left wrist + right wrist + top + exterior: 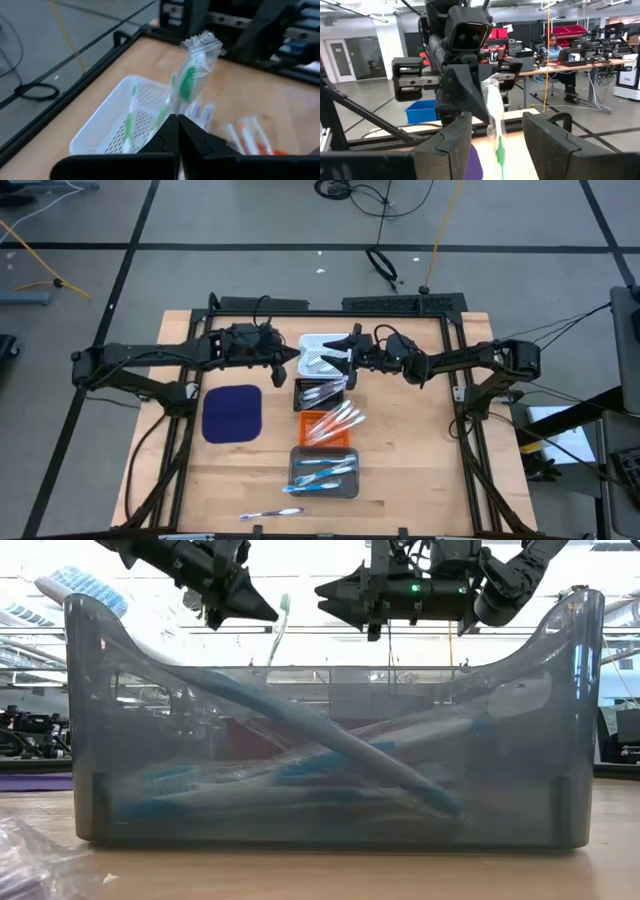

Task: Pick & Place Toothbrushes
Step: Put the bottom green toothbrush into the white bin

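your left gripper pinches the wrapped green toothbrush upright at frame centre so your right gripper, fingers apart, can take it over the white basket

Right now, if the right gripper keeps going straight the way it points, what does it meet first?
Most likely the wrapped green toothbrush pinched in the shut left gripper, hanging just ahead of the open right gripper fingers. Just behind it is the left gripper itself. Depth is hard to judge.
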